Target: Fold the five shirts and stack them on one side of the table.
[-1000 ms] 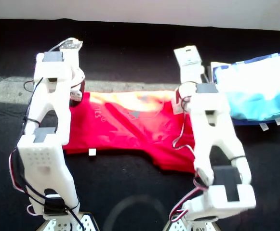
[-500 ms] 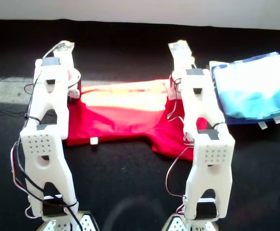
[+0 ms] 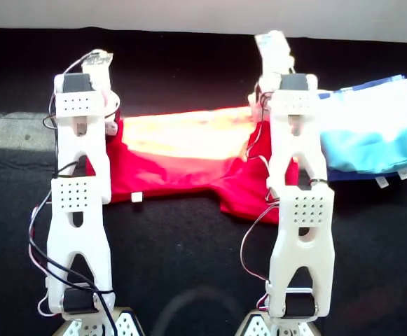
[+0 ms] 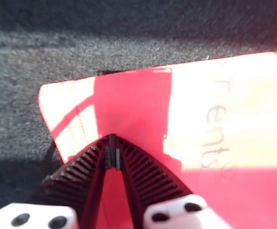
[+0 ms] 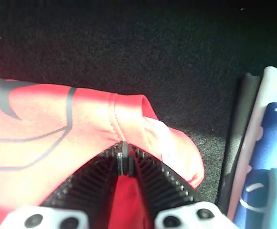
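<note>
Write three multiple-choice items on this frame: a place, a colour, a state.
1. Where is the folded stack? A) beside the right arm B) beside the left arm C) between the arms
2. What colour is the shirt held between the arms? A) blue B) red C) white
3. The left fingers and right fingers are: A) open above the shirt B) shut on the shirt C) shut on nothing
Key: 1 A, the right wrist view shows it alongside; 2 B, red in all views; 3 B, both wrist views show cloth pinched.
</note>
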You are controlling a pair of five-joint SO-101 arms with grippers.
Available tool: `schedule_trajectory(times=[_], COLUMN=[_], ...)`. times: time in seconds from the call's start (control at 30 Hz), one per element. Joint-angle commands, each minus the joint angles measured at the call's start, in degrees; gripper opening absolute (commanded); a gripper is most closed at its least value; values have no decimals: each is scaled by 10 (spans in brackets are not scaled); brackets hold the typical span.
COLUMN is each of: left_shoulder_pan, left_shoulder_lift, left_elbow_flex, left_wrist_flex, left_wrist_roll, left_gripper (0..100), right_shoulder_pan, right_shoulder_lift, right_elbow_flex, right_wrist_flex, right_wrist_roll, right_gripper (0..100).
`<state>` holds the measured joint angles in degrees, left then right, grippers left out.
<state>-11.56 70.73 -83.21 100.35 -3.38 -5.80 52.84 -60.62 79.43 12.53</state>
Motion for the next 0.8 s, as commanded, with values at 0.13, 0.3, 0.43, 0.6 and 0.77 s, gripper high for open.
schedule_trajectory(times=[0.13,0.3,0.43,0.6,0.77], left_shoulder_pan=[22,27,43,55,60], left_shoulder_lift=[-115,-301,-415,-495,-503], left_elbow_flex=[65,338,575,823,946], left_wrist_flex=[17,14,-9,-195,-334], left_wrist_roll=[6,6,4,2,2], left_gripper=[9,9,9,9,9], right_shoulder_pan=[7,7,7,6,9], right_shoulder_lift=[-8,-6,-6,-10,-14], right_elbow_flex=[-153,-233,-282,-298,-298], right_wrist_flex=[93,155,187,216,218], right_wrist_roll=[-4,-4,-4,-4,-4], right_gripper=[8,8,8,8,8])
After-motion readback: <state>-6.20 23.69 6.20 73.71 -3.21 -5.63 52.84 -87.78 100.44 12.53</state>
